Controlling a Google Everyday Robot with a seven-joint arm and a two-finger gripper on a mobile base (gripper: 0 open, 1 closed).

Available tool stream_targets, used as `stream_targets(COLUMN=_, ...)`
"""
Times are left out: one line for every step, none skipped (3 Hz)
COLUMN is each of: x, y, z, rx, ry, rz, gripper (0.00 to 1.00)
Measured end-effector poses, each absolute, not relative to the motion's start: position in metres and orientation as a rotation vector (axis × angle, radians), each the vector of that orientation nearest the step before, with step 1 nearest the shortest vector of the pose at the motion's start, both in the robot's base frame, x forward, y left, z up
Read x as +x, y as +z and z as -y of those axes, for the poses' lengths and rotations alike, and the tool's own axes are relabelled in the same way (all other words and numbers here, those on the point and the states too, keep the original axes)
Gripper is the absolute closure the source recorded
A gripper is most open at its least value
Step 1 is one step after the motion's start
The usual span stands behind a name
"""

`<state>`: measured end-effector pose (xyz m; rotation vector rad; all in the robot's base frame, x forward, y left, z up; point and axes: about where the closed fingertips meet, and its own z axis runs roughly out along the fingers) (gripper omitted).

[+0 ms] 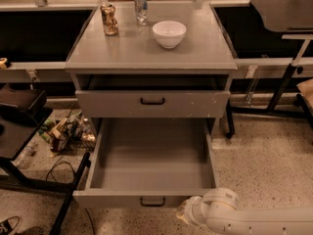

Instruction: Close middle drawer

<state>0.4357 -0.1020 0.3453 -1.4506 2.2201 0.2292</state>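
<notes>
The middle drawer (pixel 152 160) is pulled far out of the grey cabinet, showing its deep, bare grey tray. Its low front panel (pixel 122 199) faces me, with a small black handle (pixel 152 201) at the centre. My gripper (pixel 187 212) is at the end of the white arm (pixel 244 222), which comes in from the bottom right. It sits low, just in front of the right end of the drawer's front panel.
Above the open drawer is a taller-fronted shut drawer (pixel 152 103). The cabinet top (pixel 205 53) holds a white bowl (pixel 169 33), a can (pixel 141 6) and a brown can (pixel 109 19). A black stand (pixel 22 131) and floor clutter (pixel 66 131) are at the left. A table leg (pixel 281 82) is at the right.
</notes>
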Motion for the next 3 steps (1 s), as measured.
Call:
stream_targets(x=0.441, y=0.34, z=0.098, rx=-1.474, ry=0.213, rz=-2.18, gripper=1.0)
stream_targets(x=0.441, y=0.34, z=0.098, rx=-1.474, ry=0.214, rz=-2.181, gripper=1.0)
stream_targets(x=0.457, y=0.331, z=0.094, rx=-1.431, ry=0.205, rz=-2.136, gripper=1.0)
